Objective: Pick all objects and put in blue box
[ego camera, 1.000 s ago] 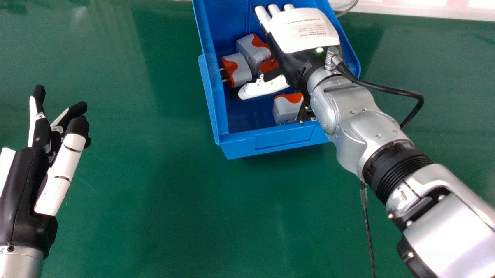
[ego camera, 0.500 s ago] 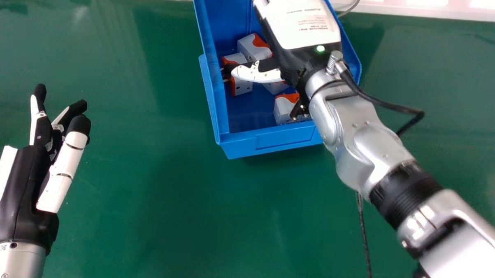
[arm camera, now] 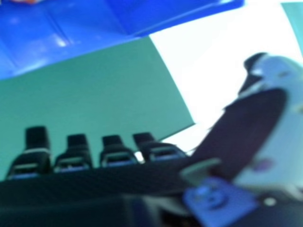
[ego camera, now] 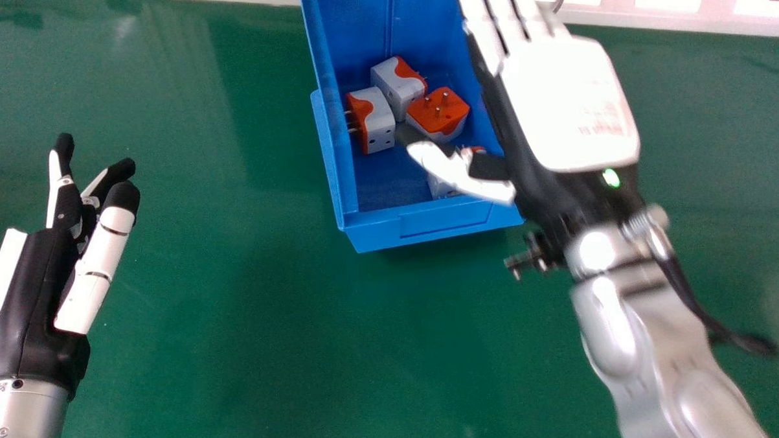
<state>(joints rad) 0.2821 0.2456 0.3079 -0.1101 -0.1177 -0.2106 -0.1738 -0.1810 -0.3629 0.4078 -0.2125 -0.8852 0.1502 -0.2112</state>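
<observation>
The left hand is idle at the head view's left edge, relaxed and empty. The right hand, fingers straight, holds nothing; withdrawing it low could catch its thumb on the blue box or knock the nearest plug adapter. Three more plug adapters lie farther inside. The right hand view adds the fingers' undersides against the green tabletop; the head view adds the adapters' layout.
</observation>
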